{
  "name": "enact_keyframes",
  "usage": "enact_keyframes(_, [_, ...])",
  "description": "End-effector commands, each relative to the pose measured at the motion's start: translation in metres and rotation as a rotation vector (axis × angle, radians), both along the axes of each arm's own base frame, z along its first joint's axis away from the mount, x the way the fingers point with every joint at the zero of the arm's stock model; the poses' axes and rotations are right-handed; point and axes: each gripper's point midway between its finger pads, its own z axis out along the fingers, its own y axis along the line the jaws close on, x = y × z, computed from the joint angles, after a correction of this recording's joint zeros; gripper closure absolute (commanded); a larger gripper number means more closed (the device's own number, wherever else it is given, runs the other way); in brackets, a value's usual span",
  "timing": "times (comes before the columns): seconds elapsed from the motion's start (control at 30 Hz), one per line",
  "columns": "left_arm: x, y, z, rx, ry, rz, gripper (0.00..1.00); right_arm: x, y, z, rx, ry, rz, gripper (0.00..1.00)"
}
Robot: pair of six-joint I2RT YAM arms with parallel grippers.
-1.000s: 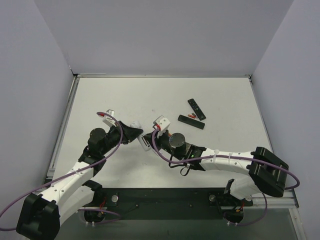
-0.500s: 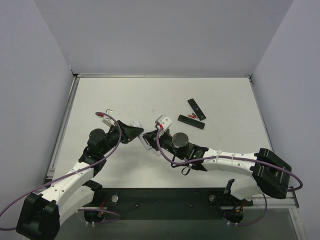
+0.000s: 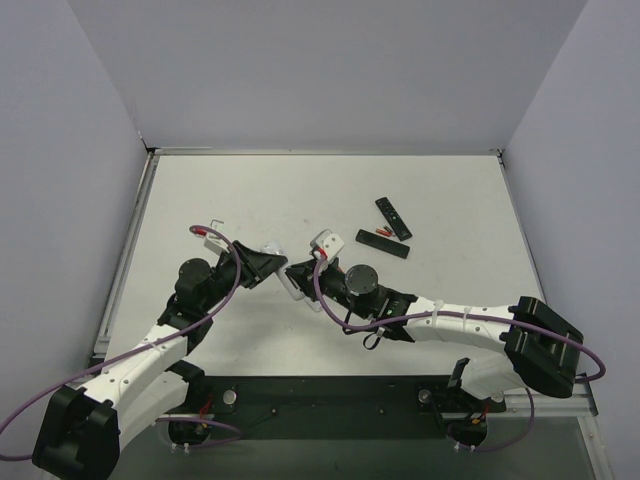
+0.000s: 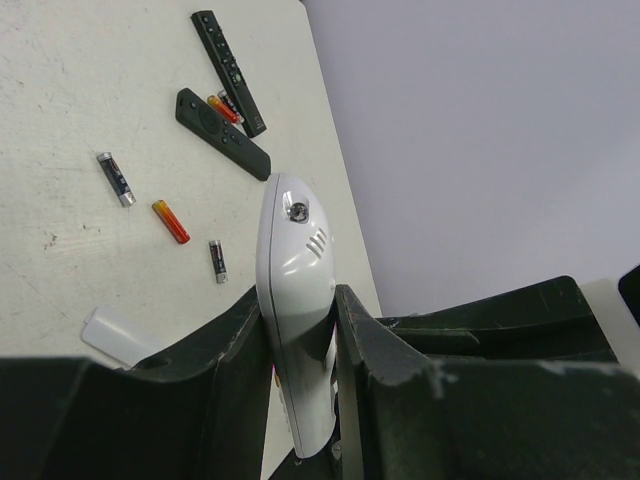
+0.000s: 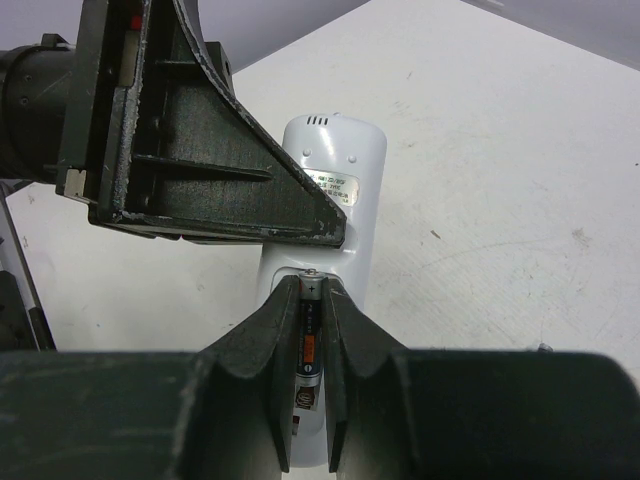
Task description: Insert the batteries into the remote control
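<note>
Where the right fingers (image 5: 255, 350) pinch a dark cell (image 5: 309, 335), its lower end is hidden between them, and its tip sits at the open bay of the white remote (image 5: 340, 170). The left fingers (image 4: 232, 345) clamp that remote around its middle. Beyond, three loose cells (image 4: 170, 221) lie on the worktop (image 4: 60, 80), then two black remotes (image 4: 222, 133) with more cells (image 4: 220, 106) half-hidden between them.

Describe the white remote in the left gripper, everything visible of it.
The white remote is slim, glossy plastic with a rounded end. One face bears a small round spot and three short slots; the other shows slits, a label and an open battery bay. The left gripper clamps its long sides, holding it aloft. The right gripper holds a battery lengthwise at the bay; whether it is seated cannot be told.
</note>
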Motion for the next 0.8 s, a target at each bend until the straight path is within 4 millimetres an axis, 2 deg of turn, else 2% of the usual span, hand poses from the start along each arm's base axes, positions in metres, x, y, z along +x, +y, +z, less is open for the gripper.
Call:
enact_keyframes(0.0, [-0.001,-0.001,0.029,-0.072,-0.077,-0.003,1.00,0.000,0.001,0.015,0.055,-0.035,0.011,0.99])
enact_keyframes(0.27, [-0.001,0.000,0.034,-0.084,-0.086,0.008,1.00,0.000,-0.002,0.009,0.036,-0.032,0.007,0.98])
enact_keyframes(0.5, [0.000,0.000,0.037,-0.070,-0.099,0.009,1.00,-0.002,-0.001,0.005,0.030,-0.020,0.016,0.88])
enact_keyframes(0.77, [0.000,0.001,0.037,-0.056,-0.105,0.011,1.00,-0.002,0.002,0.005,0.032,-0.015,0.023,0.84])
